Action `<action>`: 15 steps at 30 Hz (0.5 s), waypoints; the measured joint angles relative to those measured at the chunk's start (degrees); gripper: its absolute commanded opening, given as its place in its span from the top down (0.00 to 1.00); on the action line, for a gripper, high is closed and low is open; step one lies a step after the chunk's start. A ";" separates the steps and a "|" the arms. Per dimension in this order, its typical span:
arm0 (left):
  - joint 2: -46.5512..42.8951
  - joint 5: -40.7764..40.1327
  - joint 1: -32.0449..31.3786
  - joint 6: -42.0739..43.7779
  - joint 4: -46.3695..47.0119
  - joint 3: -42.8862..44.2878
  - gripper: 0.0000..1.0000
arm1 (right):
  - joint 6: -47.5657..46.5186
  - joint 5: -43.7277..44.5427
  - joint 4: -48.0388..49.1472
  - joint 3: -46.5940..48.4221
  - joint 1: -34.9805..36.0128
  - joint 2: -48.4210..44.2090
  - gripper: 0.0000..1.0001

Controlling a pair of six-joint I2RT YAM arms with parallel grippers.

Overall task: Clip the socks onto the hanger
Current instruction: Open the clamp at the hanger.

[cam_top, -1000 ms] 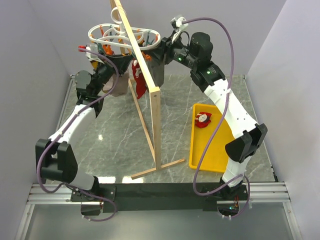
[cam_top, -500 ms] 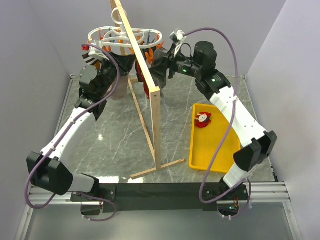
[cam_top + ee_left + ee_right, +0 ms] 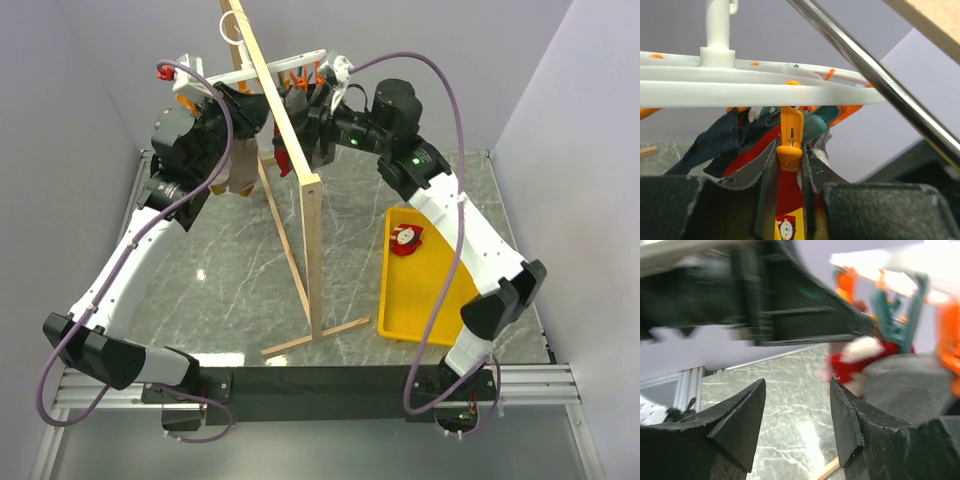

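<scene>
A hanger clip is clamped in the left gripper; one sock is left in the tray, the right gripper spread, empty.

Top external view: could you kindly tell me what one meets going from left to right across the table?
In order: left arm → hanging greyish sock → wooden rack → yellow tray holding a red sock.
</scene>
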 measured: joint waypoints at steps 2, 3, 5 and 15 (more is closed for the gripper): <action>0.33 -1.05 -0.87 0.17 -1.38 1.31 0.83 | 0.37 1.31 -0.74 1.68 -0.07 2.10 0.38; 0.55 -1.77 -1.36 0.42 -1.95 1.73 0.83 | 0.57 1.70 -1.01 2.19 -0.17 3.13 0.38; 1.20 -2.91 -2.03 0.94 -3.04 2.49 0.83 | 0.98 1.77 -1.18 2.36 -0.24 4.20 0.38; 4.28 -8.87 -4.28 2.80 -7.89 4.92 0.83 | 1.66 1.33 -0.55 2.78 -0.07 4.85 0.38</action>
